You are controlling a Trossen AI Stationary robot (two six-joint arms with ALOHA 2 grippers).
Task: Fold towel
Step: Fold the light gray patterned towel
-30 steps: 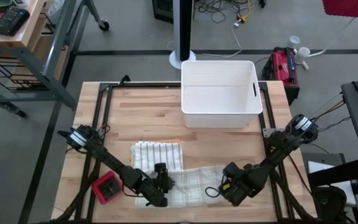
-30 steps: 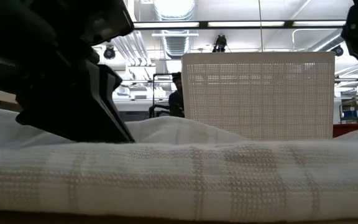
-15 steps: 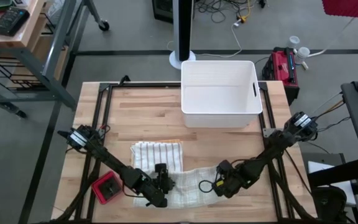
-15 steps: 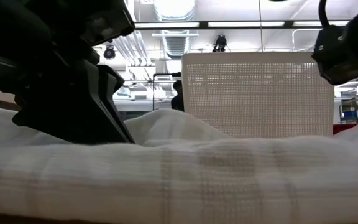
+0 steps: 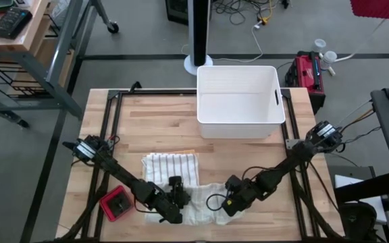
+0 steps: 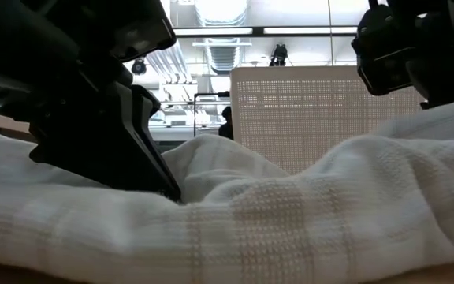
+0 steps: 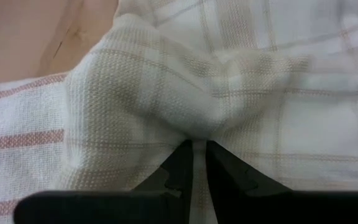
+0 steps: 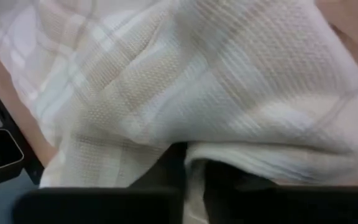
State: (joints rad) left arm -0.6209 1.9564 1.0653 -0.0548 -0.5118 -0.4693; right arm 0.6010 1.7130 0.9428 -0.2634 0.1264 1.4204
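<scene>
Currently towel (image 5: 181, 185), white with tan stripes, sits at the table's (image 5: 154, 125) 6 o'clock edge, bunched between both arms. Left gripper (image 5: 176, 200) is low at its 9 o'clock end, clenched on cloth. Right gripper (image 5: 229, 202) at 3 o'clock, pinching a raised fold.

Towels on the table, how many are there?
2. A striped towel lies flat left of centre. A checked towel lies bunched along the near edge, overlapping it, pinched by the left gripper and right gripper. More could hide underneath.
</scene>
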